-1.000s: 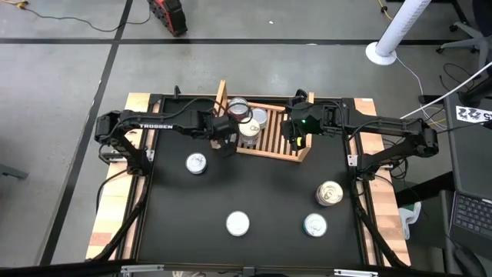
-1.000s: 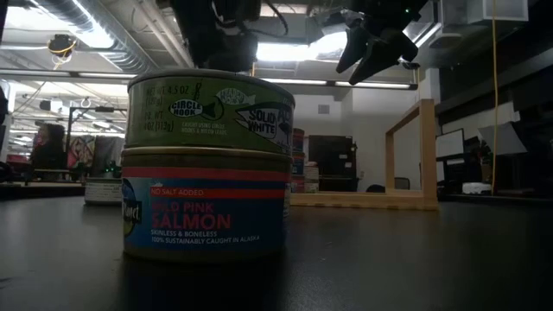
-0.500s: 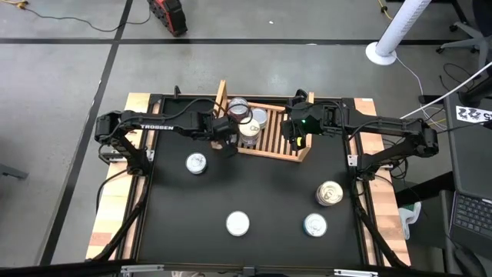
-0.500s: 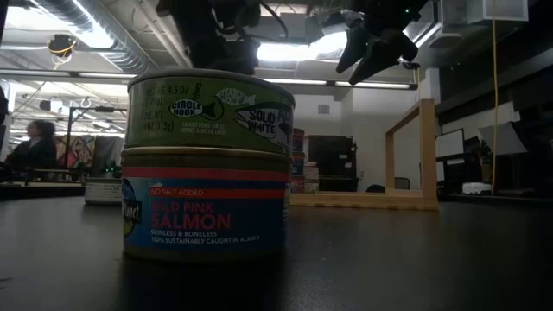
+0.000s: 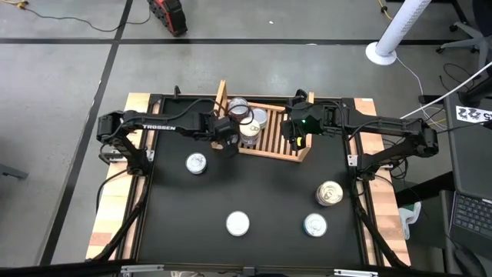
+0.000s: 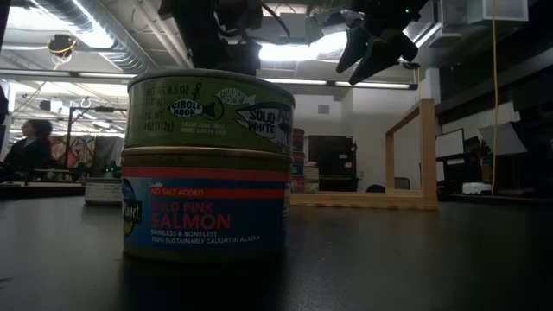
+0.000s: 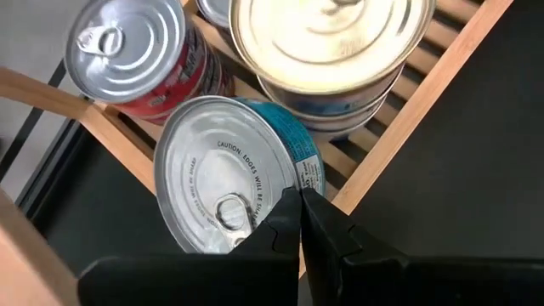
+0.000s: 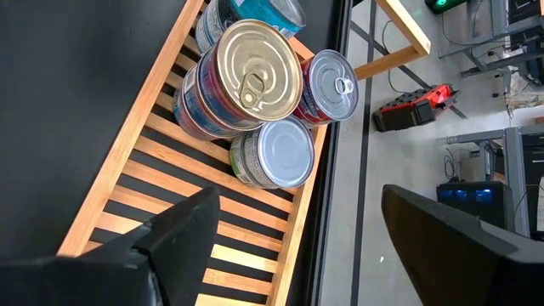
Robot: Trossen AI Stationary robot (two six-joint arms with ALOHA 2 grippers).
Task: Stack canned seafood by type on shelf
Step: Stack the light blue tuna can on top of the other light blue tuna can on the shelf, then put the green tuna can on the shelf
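The wooden shelf point(image 5: 270, 142) stands at the table's far middle. At its left end it holds a stack of two tins point(image 7: 331, 42), a red-labelled tin point(image 7: 127, 42) and another tin point(image 8: 274, 153). A blue-labelled tin point(image 7: 225, 174) sits at the shelf's near left corner. My left gripper point(image 7: 298, 200) is shut with its tips at this tin's rim. My right gripper point(image 8: 314, 246) hangs open above the shelf's right end point(image 5: 296, 132), with nothing between its fingers. My left gripper meets the blue-labelled tin at its lid's rim point(image 7: 287, 183), on the side toward the shelf's near board. The shut fingers slant down from the table's left. Whether they pinch the rim or only rest on it, I cannot tell.
On the black table point(image 5: 269, 185) lie single tins at the left point(image 5: 196, 162) and near right point(image 5: 314, 225). A green tin sits on a salmon tin point(image 6: 207, 164), seen at the near middle. People show in the room behind.
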